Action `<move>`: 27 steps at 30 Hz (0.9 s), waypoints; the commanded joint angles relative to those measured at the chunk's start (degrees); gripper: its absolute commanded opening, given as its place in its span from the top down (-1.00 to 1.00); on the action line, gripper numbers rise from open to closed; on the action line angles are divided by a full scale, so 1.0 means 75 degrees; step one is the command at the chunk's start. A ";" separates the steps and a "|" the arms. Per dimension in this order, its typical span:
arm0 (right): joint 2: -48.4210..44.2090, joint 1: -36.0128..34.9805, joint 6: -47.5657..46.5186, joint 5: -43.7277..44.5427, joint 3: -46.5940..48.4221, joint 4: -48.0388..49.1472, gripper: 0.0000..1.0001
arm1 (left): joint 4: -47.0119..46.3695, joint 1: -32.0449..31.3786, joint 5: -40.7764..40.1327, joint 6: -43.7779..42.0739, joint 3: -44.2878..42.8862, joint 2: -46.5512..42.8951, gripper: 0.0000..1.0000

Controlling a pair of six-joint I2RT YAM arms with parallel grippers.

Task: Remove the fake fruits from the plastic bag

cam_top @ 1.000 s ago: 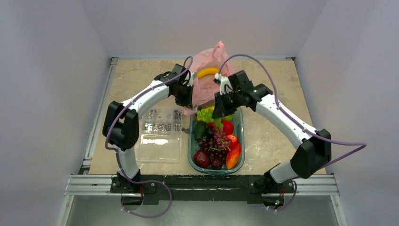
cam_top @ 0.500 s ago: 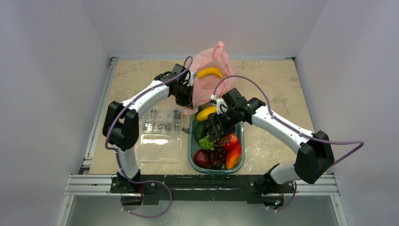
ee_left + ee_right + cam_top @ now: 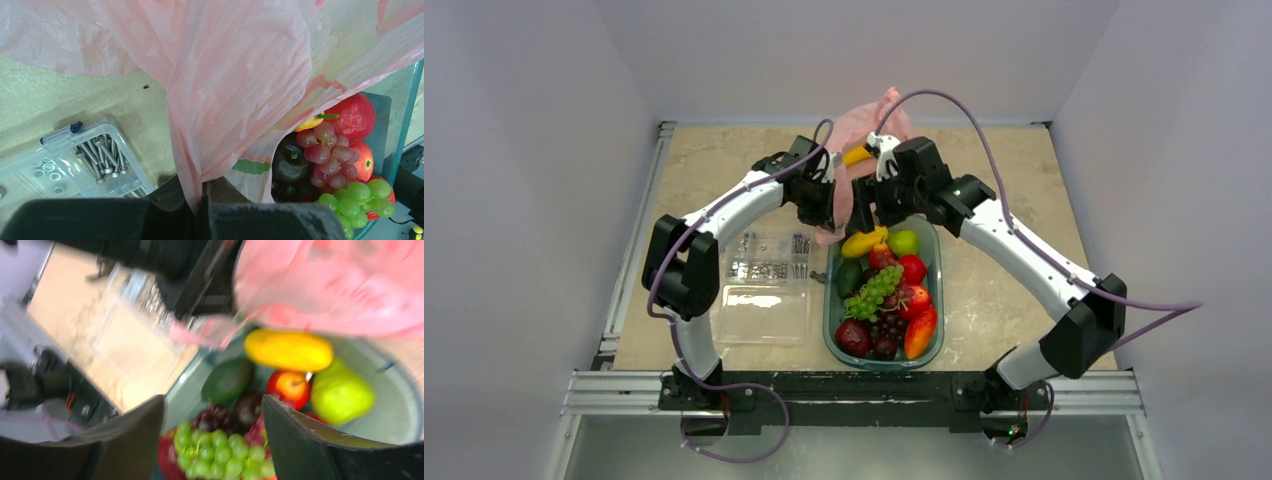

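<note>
Beige tabletop [image 3: 1009, 170]; left hand [image 3: 202, 199] tight on the plastic bag [image 3: 235, 65], right hand [image 3: 212, 407] wide apart and empty.

Left gripper [image 3: 201, 201] pinched closed, right gripper [image 3: 214, 436] spread wide, both reaching forward

Pink plastic bag [image 3: 240, 75], bright fake fruits [image 3: 921, 332].
Green grape bunch [image 3: 874, 290], red apple [image 3: 911, 268], yellow banana [image 3: 857, 155]; teal tray [image 3: 941, 290]; mottled beige surface [image 3: 724, 170].
</note>
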State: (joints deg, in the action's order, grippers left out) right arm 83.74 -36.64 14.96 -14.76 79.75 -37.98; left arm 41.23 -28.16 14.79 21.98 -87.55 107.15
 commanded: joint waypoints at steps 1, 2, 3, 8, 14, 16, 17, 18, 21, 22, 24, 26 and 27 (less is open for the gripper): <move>0.0804 0.0151 -0.0657 0.1915 0.0965 0.1640 -0.21 | -0.0166 0.0036 0.0000 0.0095 -0.0028 -0.0256 1.00; 0.1127 0.0223 -0.0774 0.1944 0.1103 0.2028 -0.15 | -0.0164 0.0035 -0.0002 0.0093 -0.0027 -0.0242 1.00; 0.1383 0.0302 -0.0938 0.2045 0.1238 0.2409 -0.14 | -0.0155 0.0031 0.0002 0.0083 -0.0034 -0.0221 1.00; 0.2901 0.0893 -0.1372 0.2091 0.2145 0.3743 -0.06 | -0.0160 0.0030 0.0000 -0.0019 -0.0023 -0.0329 1.00; 0.5200 0.1442 -0.1912 0.2036 0.4767 0.2640 -0.06 | -0.0244 0.0120 -0.0273 -0.0348 -0.0051 -0.0705 1.00; 0.5641 0.1462 -0.2183 0.2203 0.5101 0.2590 -0.09 | -0.0332 0.0219 -0.0213 -0.0420 -0.0069 -0.0840 1.00; 0.5813 0.1481 -0.2267 0.2279 0.5146 0.2676 -0.15 | -0.0346 0.0271 -0.0195 -0.0407 -0.0110 -0.0880 1.00; 0.5915 0.1503 -0.2339 0.2400 0.5152 0.2786 -0.22 | -0.0361 0.0327 -0.0161 -0.0391 -0.0184 -0.0919 1.00; 0.6199 0.1635 -0.2387 0.2487 0.5188 0.3137 -0.33 | -0.0192 0.0474 0.0040 -0.0309 -0.0792 -0.0869 1.00; 0.6296 0.1664 -0.2441 0.2470 0.5229 0.3223 -0.37 | -0.0100 0.0490 0.0000 -0.0303 -0.1076 -0.0834 1.00; 0.6515 0.1715 -0.2567 0.2530 0.5374 0.3310 -0.39 | 0.0096 0.0486 -0.0257 -0.0314 -0.1904 -0.0695 1.00; 0.6701 0.1742 -0.2589 0.2619 0.5498 0.3347 -0.42 | 0.0257 0.0486 -0.0304 -0.0347 -0.2653 -0.0546 1.00; 0.6784 0.1764 -0.2573 0.2570 0.5565 0.3325 -0.42 | 0.0325 0.0486 -0.0317 -0.0362 -0.3027 -0.0455 1.00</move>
State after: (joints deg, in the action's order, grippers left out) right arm 134.02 -24.16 -2.31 3.09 117.14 -16.40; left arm 43.59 -24.56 13.13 20.36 -98.67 103.66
